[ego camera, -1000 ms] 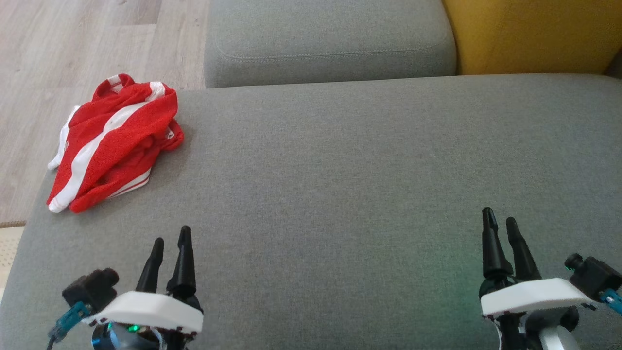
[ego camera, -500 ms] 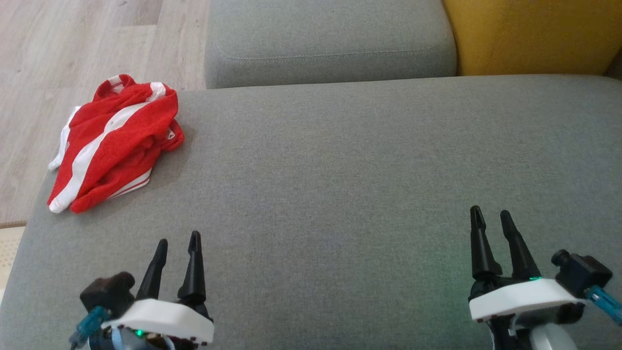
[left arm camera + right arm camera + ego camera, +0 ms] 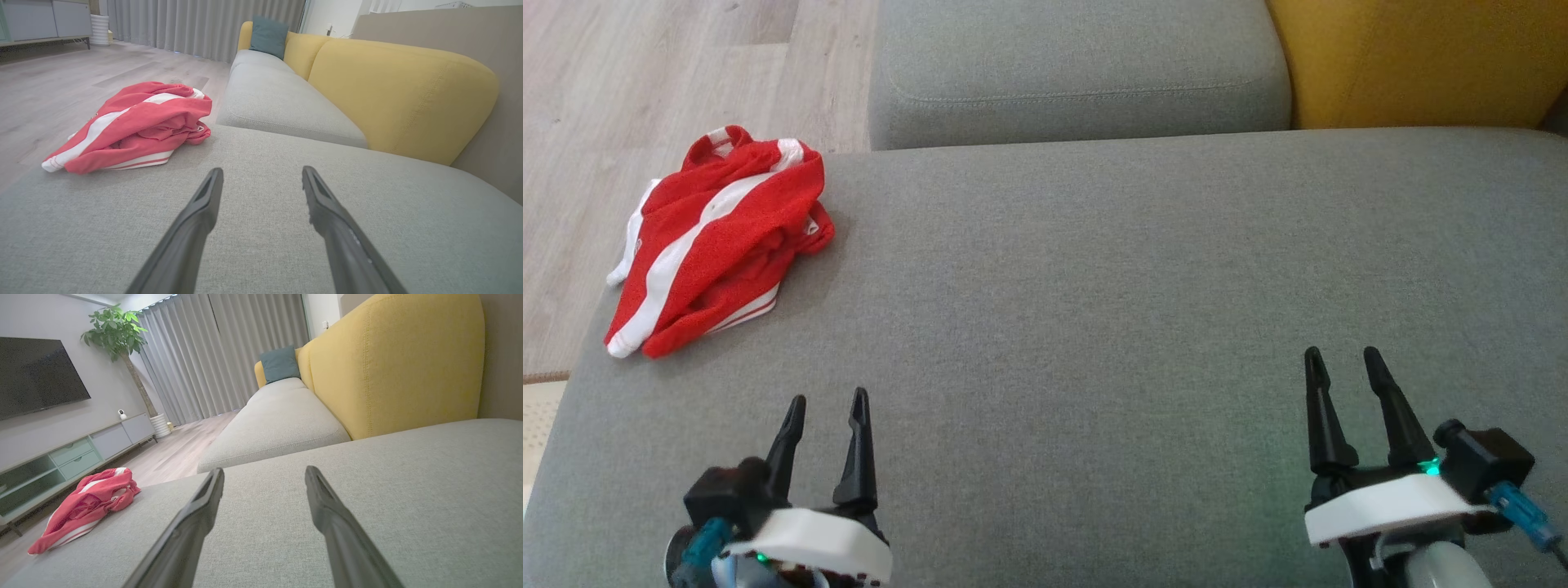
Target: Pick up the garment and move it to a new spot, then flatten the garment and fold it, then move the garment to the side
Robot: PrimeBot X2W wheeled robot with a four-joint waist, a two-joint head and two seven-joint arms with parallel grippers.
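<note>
Leftward, crumpled garment (image 3: pixel 715 245) on cushion (image 3: pixel 1094 327)

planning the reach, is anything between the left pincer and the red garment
Only bare grey cushion lies between the left pincer and the red garment; the head view shows it.

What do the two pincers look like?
Left pincer: two long, tapering black fingers on a curved white shell, black camera block and teal cable on its outer side, small green light. Right pincer: the same build, mirrored, with a teal plug and green light.
</note>
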